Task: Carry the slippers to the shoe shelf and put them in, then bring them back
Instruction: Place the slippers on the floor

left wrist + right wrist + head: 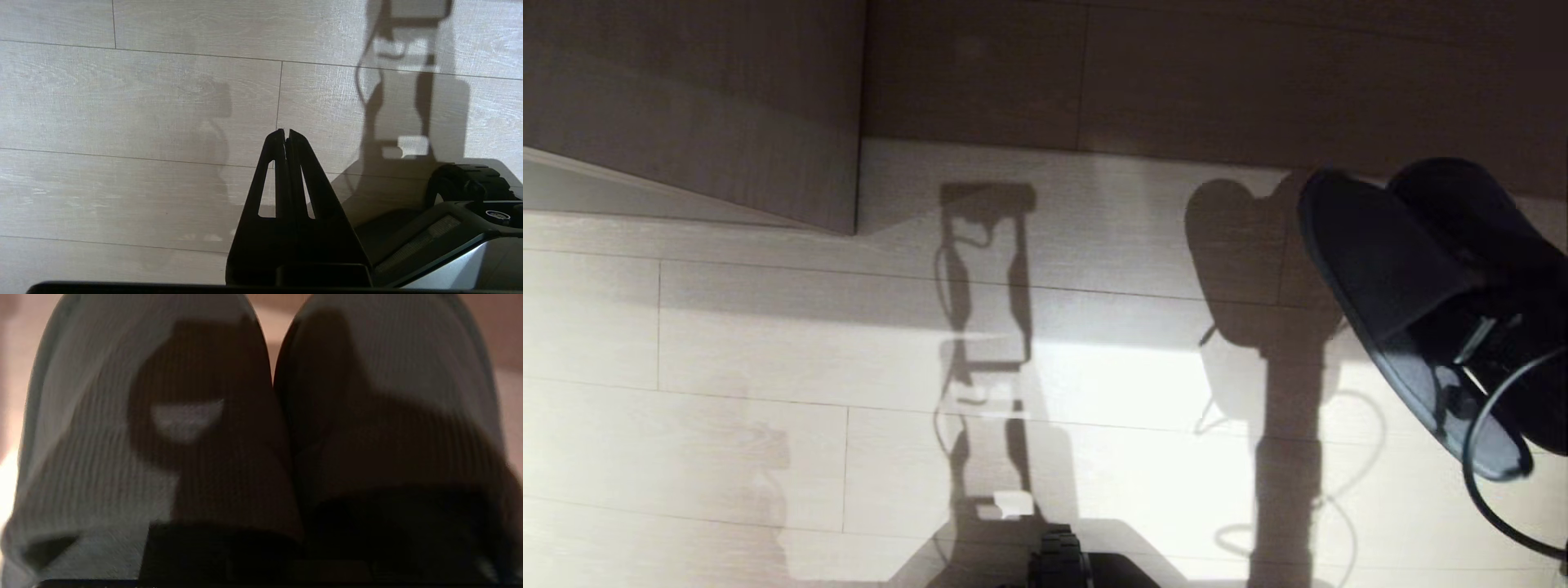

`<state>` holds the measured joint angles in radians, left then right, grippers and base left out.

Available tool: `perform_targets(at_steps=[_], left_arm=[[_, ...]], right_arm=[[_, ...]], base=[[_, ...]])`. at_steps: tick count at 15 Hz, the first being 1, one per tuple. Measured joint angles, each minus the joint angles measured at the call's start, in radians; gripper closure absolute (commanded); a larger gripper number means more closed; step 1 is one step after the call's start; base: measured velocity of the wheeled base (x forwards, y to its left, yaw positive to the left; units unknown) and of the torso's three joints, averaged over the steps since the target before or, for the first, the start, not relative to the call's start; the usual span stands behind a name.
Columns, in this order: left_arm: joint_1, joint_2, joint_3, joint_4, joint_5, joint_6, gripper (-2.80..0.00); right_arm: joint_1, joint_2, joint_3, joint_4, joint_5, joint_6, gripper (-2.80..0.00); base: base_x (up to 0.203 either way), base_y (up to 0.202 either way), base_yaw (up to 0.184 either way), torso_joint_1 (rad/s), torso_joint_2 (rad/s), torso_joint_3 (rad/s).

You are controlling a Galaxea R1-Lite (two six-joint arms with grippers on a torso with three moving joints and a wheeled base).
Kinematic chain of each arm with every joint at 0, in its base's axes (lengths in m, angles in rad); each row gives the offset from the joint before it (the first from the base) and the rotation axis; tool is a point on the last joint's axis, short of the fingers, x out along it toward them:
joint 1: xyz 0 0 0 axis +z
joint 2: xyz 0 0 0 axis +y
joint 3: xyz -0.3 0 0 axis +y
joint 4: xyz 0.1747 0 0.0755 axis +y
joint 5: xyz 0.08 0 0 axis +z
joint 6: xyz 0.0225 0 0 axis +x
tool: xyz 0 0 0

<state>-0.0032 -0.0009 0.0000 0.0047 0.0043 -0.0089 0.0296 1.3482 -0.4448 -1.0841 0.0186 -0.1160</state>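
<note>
Above the pale plank floor (752,343), right tool (1474,339) clamped on the slippers (1388,261) (left tool (286,136) together).

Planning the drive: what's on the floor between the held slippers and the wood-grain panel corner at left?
Head view: between the slippers and the panel corner lies only floor, crossed by shadows.

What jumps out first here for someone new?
The slippers, a dark pair held off the floor at the head view's right edge, clamped in the right gripper; they fill the right wrist view. Next, long robot shadows across the pale plank floor. The left gripper hangs shut above bare planks.
</note>
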Motion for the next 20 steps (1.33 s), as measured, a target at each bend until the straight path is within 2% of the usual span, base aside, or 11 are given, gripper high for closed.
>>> perform_targets(at_steps=[3, 5, 6, 7, 11, 16, 20], left_arm=[[0.000, 0.000, 0.000, 0.000, 0.000, 0.000, 0.00], [0.000, 0.000, 0.000, 0.000, 0.000, 0.000, 0.00], [0.000, 0.000, 0.000, 0.000, 0.000, 0.000, 0.00], [0.000, 0.000, 0.000, 0.000, 0.000, 0.000, 0.00], [0.000, 0.000, 0.000, 0.000, 0.000, -0.001, 0.00], [0.000, 0.000, 0.000, 0.000, 0.000, -0.001, 0.00], [0.000, 0.000, 0.000, 0.000, 0.000, -0.003, 0.00]], right_arm=[[0.008, 0.237, -0.054, -0.273, -0.050, -0.001, 0.00], [0.017, 0.361, -0.116, -0.390, -0.099, 0.003, 0.00], [0.024, 0.408, -0.152, -0.414, -0.122, 0.005, -1.97], [0.030, 0.448, -0.197, -0.422, -0.142, 0.006, -2.80], [0.054, 0.575, -0.290, -0.424, -0.177, 0.006, -2.80], [0.057, 0.640, -0.230, -0.425, -0.189, 0.004, -2.80], [0.055, 0.663, -0.157, -0.421, -0.190, -0.041, -2.80]], base=[[0.000, 0.000, 0.000, 0.000, 0.00, 0.000], [0.000, 0.000, 0.000, 0.000, 0.00, 0.000], [0.000, 0.000, 0.000, 0.000, 0.00, 0.000], [0.000, 0.000, 0.000, 0.000, 0.00, 0.000], [0.000, 0.000, 0.000, 0.000, 0.00, 0.000], [0.000, 0.000, 0.000, 0.000, 0.00, 0.000], [0.000, 0.000, 0.000, 0.000, 0.00, 0.000]])
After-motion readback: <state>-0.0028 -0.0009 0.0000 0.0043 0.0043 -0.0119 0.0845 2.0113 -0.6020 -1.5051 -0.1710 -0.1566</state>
